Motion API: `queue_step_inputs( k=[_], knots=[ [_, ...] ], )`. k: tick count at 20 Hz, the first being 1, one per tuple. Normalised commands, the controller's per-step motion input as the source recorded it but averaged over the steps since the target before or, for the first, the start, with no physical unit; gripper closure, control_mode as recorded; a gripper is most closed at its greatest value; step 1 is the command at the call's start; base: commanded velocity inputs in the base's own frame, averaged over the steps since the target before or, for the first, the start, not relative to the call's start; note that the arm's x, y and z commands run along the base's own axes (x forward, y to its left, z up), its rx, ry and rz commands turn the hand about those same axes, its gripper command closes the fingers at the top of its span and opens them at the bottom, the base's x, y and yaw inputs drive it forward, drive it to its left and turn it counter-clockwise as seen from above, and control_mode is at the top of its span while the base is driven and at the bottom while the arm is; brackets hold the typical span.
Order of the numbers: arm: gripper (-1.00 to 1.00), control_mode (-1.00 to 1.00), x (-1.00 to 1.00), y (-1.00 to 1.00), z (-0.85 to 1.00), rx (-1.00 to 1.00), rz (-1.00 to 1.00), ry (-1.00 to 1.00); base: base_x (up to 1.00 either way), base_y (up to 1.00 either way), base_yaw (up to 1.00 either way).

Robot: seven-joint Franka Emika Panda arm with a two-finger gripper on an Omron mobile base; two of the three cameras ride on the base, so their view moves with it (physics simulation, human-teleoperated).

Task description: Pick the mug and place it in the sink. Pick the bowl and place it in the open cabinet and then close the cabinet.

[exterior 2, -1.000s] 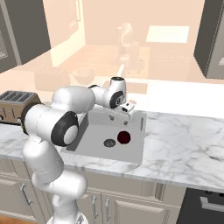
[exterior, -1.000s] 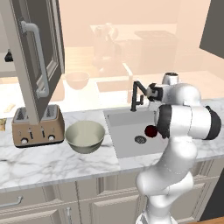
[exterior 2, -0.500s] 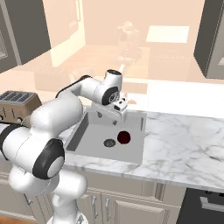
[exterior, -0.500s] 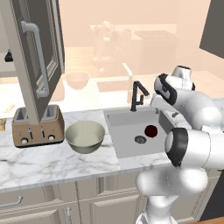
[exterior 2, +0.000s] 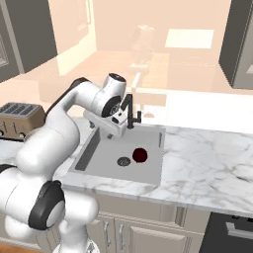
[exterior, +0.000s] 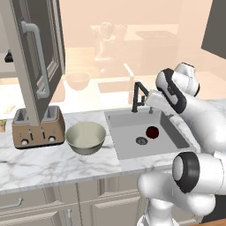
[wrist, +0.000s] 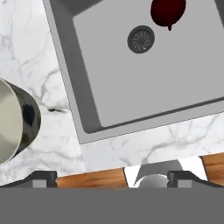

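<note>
1. The mug point(exterior: 152, 132) lies down in the sink point(exterior: 126, 128), at about 2 o'clock from the drain point(exterior: 141, 141) in the left base view. It hasn't budged over the last second, so I'd call the first half of the job done.
2. The tool point(wrist: 113, 178) is spread wide with nothing between its fingers. It has let go and is carrying nothing.
3. Here's the change: the arm has swung up and round. The hand has slid from the 3 o'clock side of the basin to hover above its back edge, just by the faucet point(exterior: 139, 95).
4. The hand view looks straight down on the basin, and the rim of the bowl point(wrist: 13, 122) is creeping in at 9 o'clock.
5. That reads as the arm heading for the bowl, which sits upright on the bench point(exterior: 53, 165) between the toaster point(exterior: 35, 128) and the sink, untouched.
6. Up at 10 o'clock the cabinet point(exterior: 37, 57) door hangs open, waiting for it.
</note>
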Motion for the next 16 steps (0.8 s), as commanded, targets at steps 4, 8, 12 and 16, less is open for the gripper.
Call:
queue_step_inputs(
  k=[4,8,12,16],
  knots=[
    [-1.00,-1.00,-0.24,0.46,0.00,0.13,0.14,-0.01,0.00,0.00,0.00],
    [-1.00,-1.00,0.00,0.82,0.00,0.00,0.12,0.00,0.00,0.00,0.00],
    [-1.00,-1.00,0.08,0.67,0.00,-0.01,0.00,0.00,0.00,0.00,0.00],
    [-1.00,-1.00,0.16,0.71,0.00,0.00,0.00,0.00,0.00,0.00,0.00]
  ],
)
